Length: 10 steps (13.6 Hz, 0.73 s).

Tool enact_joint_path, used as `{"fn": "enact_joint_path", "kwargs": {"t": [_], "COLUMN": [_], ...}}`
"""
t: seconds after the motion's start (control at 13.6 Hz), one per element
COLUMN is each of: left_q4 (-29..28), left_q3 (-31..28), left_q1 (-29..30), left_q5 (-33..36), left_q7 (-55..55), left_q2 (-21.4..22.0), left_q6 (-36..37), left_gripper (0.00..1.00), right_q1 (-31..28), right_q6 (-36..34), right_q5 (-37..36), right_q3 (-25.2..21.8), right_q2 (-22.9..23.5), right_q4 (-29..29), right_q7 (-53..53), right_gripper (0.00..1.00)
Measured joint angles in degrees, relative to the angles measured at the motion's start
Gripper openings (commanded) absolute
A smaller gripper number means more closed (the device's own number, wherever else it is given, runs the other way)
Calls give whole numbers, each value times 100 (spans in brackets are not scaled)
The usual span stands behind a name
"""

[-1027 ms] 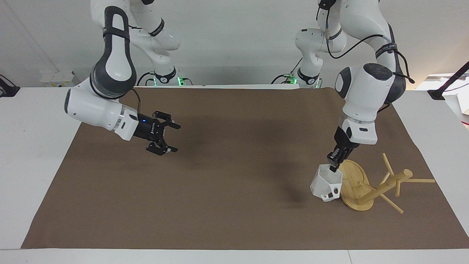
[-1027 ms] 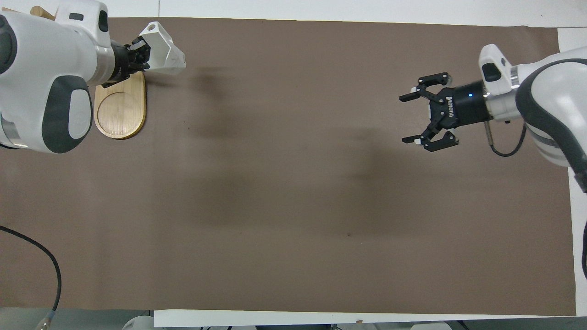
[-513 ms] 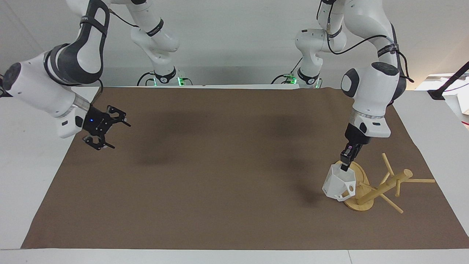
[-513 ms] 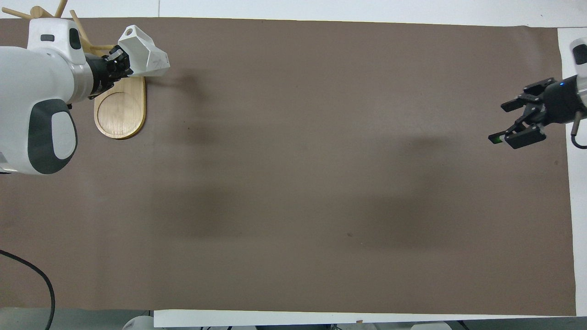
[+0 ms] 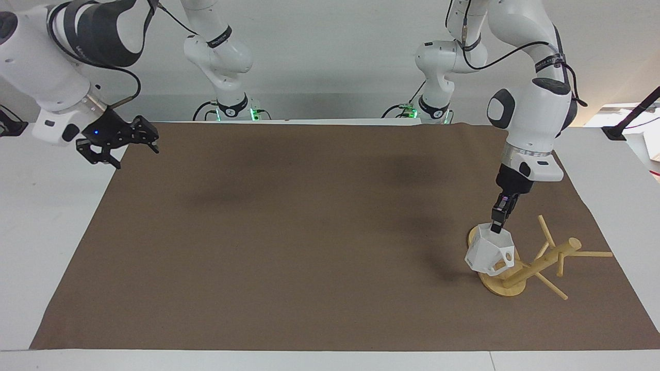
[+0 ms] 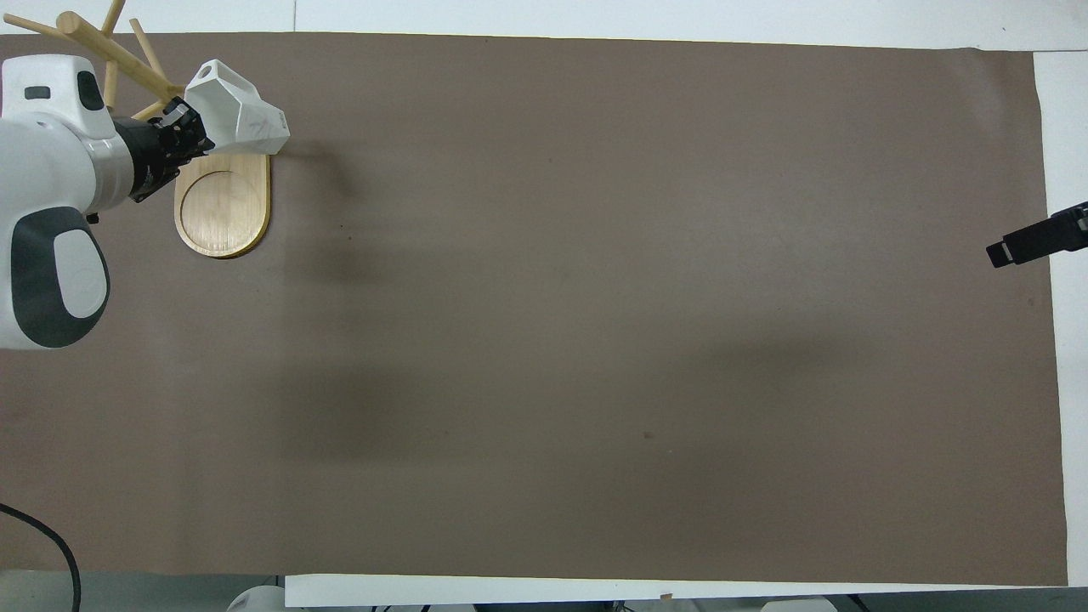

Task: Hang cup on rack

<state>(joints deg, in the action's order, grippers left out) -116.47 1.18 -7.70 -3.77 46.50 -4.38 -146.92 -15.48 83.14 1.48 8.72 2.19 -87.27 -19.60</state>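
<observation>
Since a second ago the cup (image 5: 489,254) has shifted toward the rack's post and now hangs over the rack's (image 5: 521,263) oval base instead of beside it, and my right arm has drawn back from the middle of the mat to its own end.

I carry the cup in my left gripper (image 5: 496,227), fingers clamped on its hexagonal rim. It hangs tilted, rim up toward my fingers, tapered body pointing down, and the small looped handle faces the post. From the facing view the handle sits just beside the foot of the post; I cannot tell whether it touches the wood or a peg. In the overhead view the cup (image 6: 235,120) covers the end of the base farther from me, with my left gripper (image 6: 183,136) beside it.

Around it, the rack stands at the left arm's end of the brown mat (image 5: 309,247), its thin pegs angling out from the round post. In the overhead view the nearer part of the base (image 6: 223,206) lies bare.

My right gripper (image 5: 119,146) is moving through the air over the mat's edge at the right arm's end, fingers spread apart and holding nothing. From overhead only one dark fingertip (image 6: 1037,245) shows at the picture's edge.
</observation>
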Motion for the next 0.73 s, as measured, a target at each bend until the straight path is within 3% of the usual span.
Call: {"fn": "enact_joint_path", "kwargs": {"t": [0.22, 0.51, 0.59, 0.66, 0.73], "left_q4": [-183, -243, -244, -246, -245], "left_q3": [2, 2, 2, 2, 2], "left_q1": [60, 133, 133, 133, 133], "left_q5": [-36, -178, -187, -188, -187], "left_q7": [5, 5, 5, 3, -28], "left_q2": [55, 99, 99, 99, 102], "left_q6": [-130, -175, -175, -175, -176], "left_gripper": [0, 0, 31, 75, 93], "right_q1": [804, 992, 993, 992, 992], "right_q6": [-505, -563, -549, -527, -489], "right_q5": [-191, -275, -276, -277, -278], "right_q3": [-632, -865, -872, -890, -913], "right_q2": [-200, -429, -441, -431, -401], "right_q4": [229, 107, 28, -28, -57], "right_q7": [499, 718, 811, 868, 900], "right_gripper": [100, 100, 100, 100, 100]}}
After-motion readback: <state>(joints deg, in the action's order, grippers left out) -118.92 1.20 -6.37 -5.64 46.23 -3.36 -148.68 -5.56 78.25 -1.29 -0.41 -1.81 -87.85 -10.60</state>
